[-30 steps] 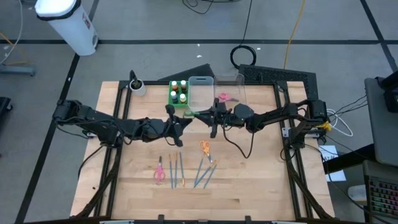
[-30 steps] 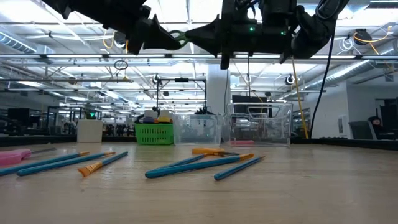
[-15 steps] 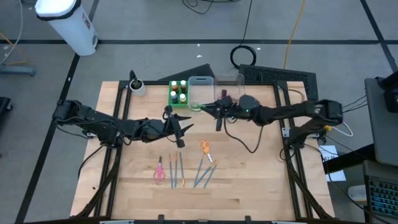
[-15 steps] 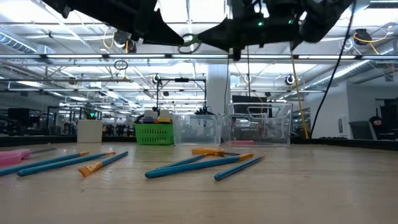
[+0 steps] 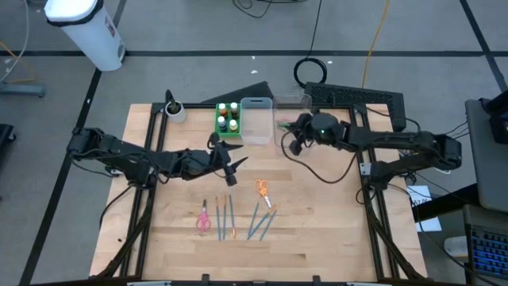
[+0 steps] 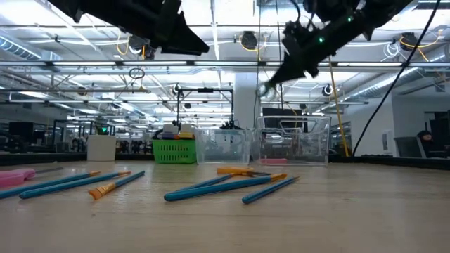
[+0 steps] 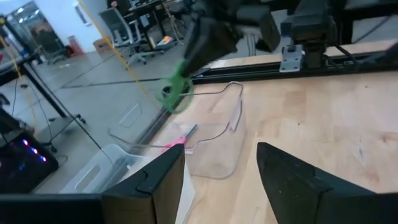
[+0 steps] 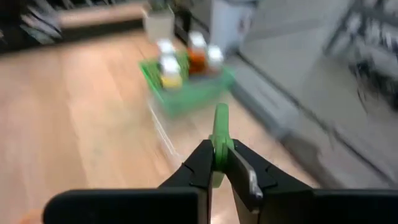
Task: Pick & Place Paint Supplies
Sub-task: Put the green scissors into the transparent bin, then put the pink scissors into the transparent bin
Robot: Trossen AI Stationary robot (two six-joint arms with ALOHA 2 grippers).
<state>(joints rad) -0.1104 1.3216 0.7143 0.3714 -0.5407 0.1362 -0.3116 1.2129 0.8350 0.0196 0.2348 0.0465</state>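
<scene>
The right gripper [image 8: 219, 163] is held above the clear plastic bin [image 5: 292, 119] at the back of the table, its 2 dark fingers pinched on the green-handled scissors [image 8: 220, 127]; in the left wrist view the green loops [image 7: 175, 93] hang over the bin, where something pink [image 7: 175, 141] lies. The left gripper [image 5: 231, 164] is raised over mid-table, its flat dark fingers [image 7: 163, 180] spread apart with nothing between them.

On the pale wood-plank table [image 5: 317, 214] are laid orange-handled scissors [image 5: 261, 191], pink-handled scissors [image 5: 203, 219] and several thin brushes [image 5: 260, 223], blue- and grey-handled, one with an orange ferrule [image 6: 105, 188]. White-capped paint bottles [image 5: 228, 115] are seated in a green slotted tray [image 5: 218, 125] beside a second rounded clear bin [image 5: 255, 121]
</scene>
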